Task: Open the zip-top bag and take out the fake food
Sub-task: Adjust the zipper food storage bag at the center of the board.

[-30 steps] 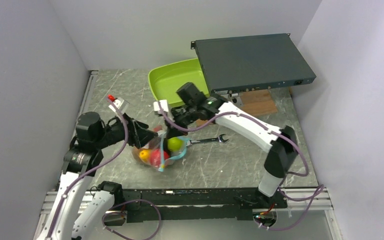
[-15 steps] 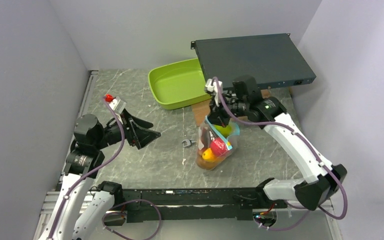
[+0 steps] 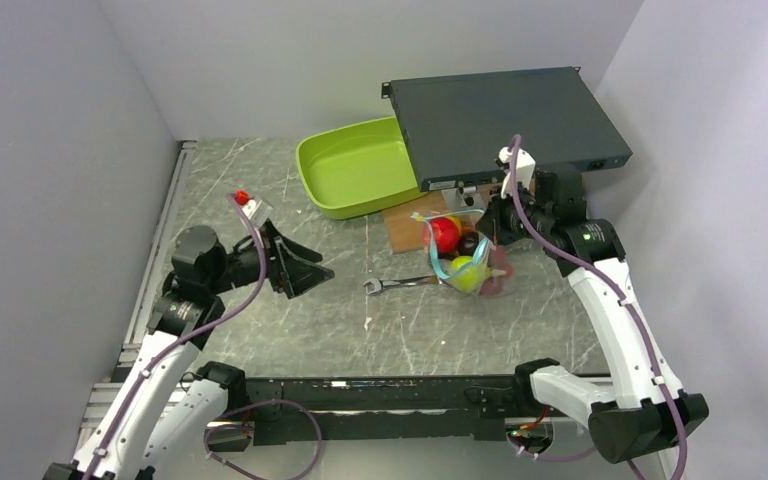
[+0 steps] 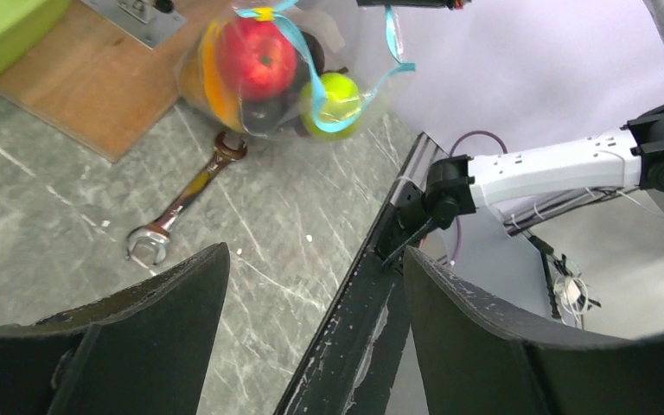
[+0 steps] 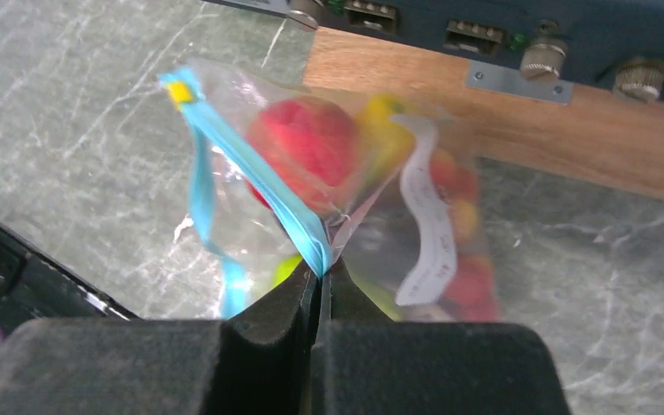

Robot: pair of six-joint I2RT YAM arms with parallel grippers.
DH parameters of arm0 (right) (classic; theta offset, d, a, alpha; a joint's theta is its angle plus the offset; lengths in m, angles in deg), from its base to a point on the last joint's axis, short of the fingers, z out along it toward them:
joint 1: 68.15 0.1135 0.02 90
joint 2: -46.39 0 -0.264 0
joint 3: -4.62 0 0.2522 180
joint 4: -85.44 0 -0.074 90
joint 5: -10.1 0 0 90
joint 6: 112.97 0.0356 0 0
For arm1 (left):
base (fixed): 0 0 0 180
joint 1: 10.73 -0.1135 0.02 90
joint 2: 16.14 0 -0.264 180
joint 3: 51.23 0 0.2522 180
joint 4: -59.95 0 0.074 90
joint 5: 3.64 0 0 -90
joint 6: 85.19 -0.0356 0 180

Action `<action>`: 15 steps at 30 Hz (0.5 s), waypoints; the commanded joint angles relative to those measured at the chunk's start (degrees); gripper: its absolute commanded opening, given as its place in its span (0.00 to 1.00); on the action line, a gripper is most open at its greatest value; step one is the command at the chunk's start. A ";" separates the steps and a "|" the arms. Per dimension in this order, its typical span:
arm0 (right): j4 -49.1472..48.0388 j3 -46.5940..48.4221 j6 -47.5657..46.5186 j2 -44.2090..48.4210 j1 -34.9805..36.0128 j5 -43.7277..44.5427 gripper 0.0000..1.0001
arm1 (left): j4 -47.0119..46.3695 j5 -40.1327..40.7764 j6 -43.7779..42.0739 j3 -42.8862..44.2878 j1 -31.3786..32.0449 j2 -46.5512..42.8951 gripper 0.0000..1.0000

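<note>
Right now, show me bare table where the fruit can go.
Bare stone lies between the left gripper and the wrench, and from the wrench to the near rail. Crowded: far right, around tray, board and held bag.

Robotics lab, enclosure walls (image 3: 60, 150), rack unit (image 3: 505, 120)

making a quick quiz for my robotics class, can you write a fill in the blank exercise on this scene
1. The right tool is shut on the zip-top bag, right at its ____ zip strip.
2. The left tool stands ____ and holds nothing.
3. The apple inside the bag is ____ in colour.

Missing words: blue; open; red
</note>
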 commanded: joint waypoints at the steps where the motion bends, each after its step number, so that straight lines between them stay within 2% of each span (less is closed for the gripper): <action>1: -6.14 -3.75 7.60 1.24 -1.93 -4.99 0.00 | -8.17 3.02 2.11 -1.74 6.29 1.69 0.78; 4: -11.40 -10.45 9.96 -0.10 -1.94 -13.21 0.00 | -14.54 8.17 3.42 -3.59 13.83 4.32 0.78; 9: -17.69 -13.23 11.52 -3.54 -0.90 -19.83 0.00 | -23.87 18.22 2.50 -4.35 25.51 10.78 0.78; 12: -20.44 -14.63 11.43 -4.43 -0.69 -22.53 0.00 | -28.30 23.73 0.13 -4.41 30.21 15.56 0.77; 15: -22.42 -16.14 10.95 -4.34 -0.67 -24.73 0.00 | -32.95 30.33 -5.94 -4.15 35.43 21.56 0.77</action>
